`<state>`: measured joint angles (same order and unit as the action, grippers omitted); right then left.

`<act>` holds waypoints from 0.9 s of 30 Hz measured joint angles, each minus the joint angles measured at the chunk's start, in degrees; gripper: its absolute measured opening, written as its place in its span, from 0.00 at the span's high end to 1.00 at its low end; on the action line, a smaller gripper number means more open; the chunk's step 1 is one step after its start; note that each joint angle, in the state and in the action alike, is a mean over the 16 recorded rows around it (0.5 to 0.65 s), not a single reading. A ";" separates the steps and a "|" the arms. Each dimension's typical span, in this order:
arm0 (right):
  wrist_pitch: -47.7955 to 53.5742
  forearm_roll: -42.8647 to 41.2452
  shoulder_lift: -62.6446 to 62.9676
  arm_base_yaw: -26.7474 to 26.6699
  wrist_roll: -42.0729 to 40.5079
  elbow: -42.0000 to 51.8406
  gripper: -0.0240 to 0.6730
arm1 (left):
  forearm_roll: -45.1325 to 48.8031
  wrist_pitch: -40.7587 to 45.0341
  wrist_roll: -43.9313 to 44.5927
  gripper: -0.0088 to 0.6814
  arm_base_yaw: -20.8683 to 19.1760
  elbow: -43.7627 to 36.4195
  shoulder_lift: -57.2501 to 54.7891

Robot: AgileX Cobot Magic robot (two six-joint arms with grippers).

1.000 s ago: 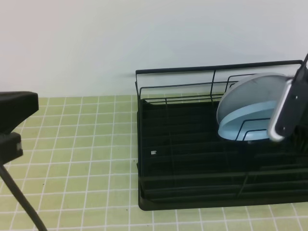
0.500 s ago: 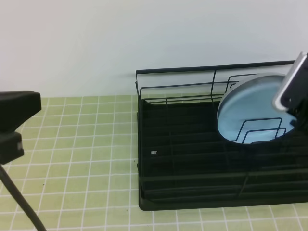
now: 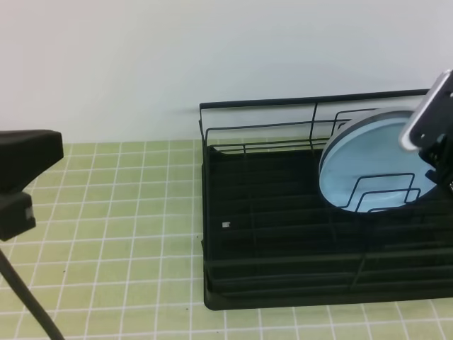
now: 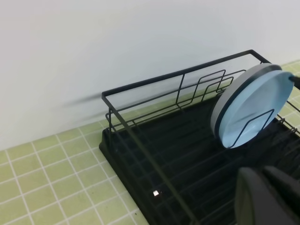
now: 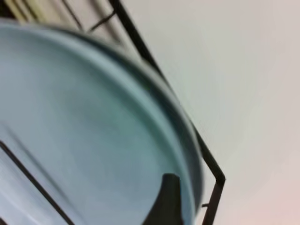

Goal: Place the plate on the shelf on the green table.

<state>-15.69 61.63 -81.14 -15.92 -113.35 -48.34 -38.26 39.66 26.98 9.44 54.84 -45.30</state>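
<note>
Item one: the plate [image 3: 371, 166], light sky-blue with a second, grey-white plate behind it. You see it standing on edge in the right rear part of the shelf [image 3: 283, 234], leaning against the upright wire dividers [image 3: 382, 191], its blue face turned toward the front. The left wrist view shows the same plate [image 4: 251, 110] upright behind a bent wire loop.

Item two: the shelf, a black wire rack on a black tray base, resting on the green tiled surface [image 3: 120, 234]. A small pale speck [image 3: 226, 224] lies on the tray near its left side.

Item three: the right end effector [image 3: 435, 131], at the right edge of the high view just beside the plate's right rim. Your jaws stand wide apart and clasp nothing; the right wrist view shows one dark fingertip [image 5: 166, 201] in front of the plate's face, and whether it touches cannot be told.

Item four: the left end effector [image 3: 21, 177], far left over the tiles, well apart from the shelf, jaws closed, holding nothing.
</note>
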 joint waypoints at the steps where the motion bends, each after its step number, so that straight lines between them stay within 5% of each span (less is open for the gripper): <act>1: 0.28 1.69 0.41 -0.01 -0.61 0.00 0.04 | 0.00 -0.02 0.02 0.99 0.00 0.00 0.00; 7: 1.72 13.02 4.31 -0.04 -4.55 0.00 0.14 | 0.00 0.16 0.11 0.99 0.00 0.00 0.00; 21: 5.94 38.59 29.21 -0.10 -1.13 5.17 0.89 | -0.03 4.39 -1.34 0.99 0.00 -0.02 0.07; 27: 13.09 41.71 42.52 -0.10 5.07 14.32 0.97 | 0.17 6.33 -2.86 0.99 0.00 -0.52 1.23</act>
<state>-2.60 103.34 -38.63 -16.02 -108.29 -34.02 -38.09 45.99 24.11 9.44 54.31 -44.07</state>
